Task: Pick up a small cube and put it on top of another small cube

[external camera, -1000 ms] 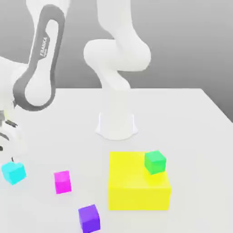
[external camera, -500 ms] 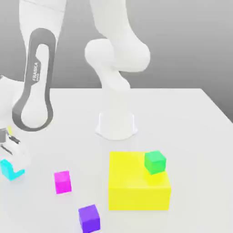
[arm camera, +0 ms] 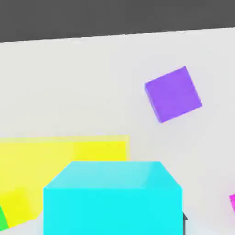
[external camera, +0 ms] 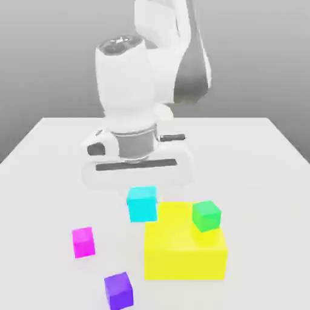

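Lifted off the tabletop (external camera: 36, 200) since earlier: cyan cube (external camera: 143, 204), now near the yellow block (external camera: 184, 248), gripped between closed fingers (external camera: 143, 197). Green cube (external camera: 206, 216) resting on the block.

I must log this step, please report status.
Tool shut on cyan cube, lifted. Yellow block close by, green cube on top.

Cyan cube (external camera: 142, 204): gone from its spot on the table at the exterior view's far left, now up in the gripper (external camera: 142, 195), just beside the yellow block's upper left corner as the exterior view has it. Arm (external camera: 130, 91) swung in from the exterior view's left edge to near the middle, its hand now in front of the robot's base, fingers shut on the cube.
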